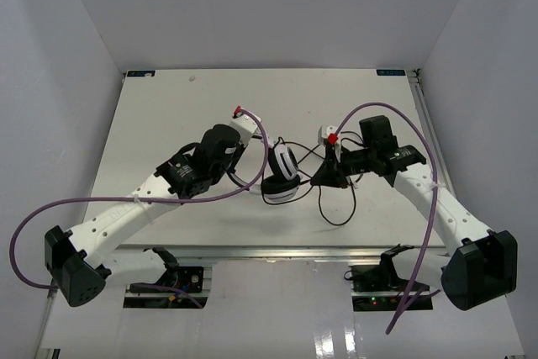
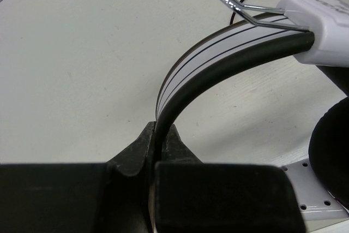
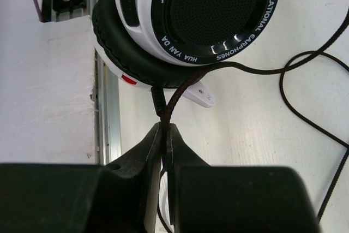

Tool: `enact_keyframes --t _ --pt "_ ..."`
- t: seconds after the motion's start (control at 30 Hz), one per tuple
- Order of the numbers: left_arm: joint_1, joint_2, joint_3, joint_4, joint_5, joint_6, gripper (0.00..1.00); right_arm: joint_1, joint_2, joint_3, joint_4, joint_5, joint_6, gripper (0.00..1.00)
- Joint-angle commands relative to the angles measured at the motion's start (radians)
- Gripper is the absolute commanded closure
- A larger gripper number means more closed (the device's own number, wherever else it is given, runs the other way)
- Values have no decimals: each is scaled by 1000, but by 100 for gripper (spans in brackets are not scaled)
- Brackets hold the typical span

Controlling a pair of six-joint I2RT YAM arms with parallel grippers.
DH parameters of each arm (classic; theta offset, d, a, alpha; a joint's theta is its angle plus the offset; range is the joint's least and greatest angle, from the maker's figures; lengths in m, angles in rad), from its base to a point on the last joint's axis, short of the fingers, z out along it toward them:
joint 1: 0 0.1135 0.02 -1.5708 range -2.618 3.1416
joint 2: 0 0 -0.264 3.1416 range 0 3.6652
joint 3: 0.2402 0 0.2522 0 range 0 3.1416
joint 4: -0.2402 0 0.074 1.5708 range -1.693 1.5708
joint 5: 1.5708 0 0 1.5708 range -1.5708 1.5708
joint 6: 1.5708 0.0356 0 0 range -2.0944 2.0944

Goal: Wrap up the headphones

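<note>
White matte table (image 1: pixel 168 124), a few faint marks. Plain white walls (image 1: pixel 252 6) close it in on three sides. Aluminium rail (image 1: pixel 277 251) along the near edge; light soft, even.

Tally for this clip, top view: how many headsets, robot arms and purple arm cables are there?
Headphones: 1
Robot arms: 2 (left arm, right arm)
Purple cables: 2 (left purple cable, right purple cable)
Total: 5

High overhead; wrist close-ups on headphones (image 1: pixel 282 172)
</note>
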Motion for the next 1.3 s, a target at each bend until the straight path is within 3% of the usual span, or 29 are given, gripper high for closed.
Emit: enact_keyframes --t 0.0,0.33,0.5,0.7,0.93,1.1,1.27 --pt "7 -49 -8 -19 -6 18 100 -15 8 47 -40 -135 -42 88" --pt "6 -74 -21 -9 65 -29 100 -14 28 43 -113 -236 -108 88" --pt "7 -108 -46 17 170 -54 100 -18 39 57 -81 -133 -83 92" --pt "7 -176 -96 80 401 -96 100 -77 42 62 129 62 125 92" --pt "7 -231 -90 116 489 -168 100 -179 74 31 189 94 185 92" --pt "7 -228 -38 142 465 -259 100 -202 122 9 188 121 179 92" --pt "10 -157 126 134 316 -348 100 -202 109 -64 176 12 132 92"
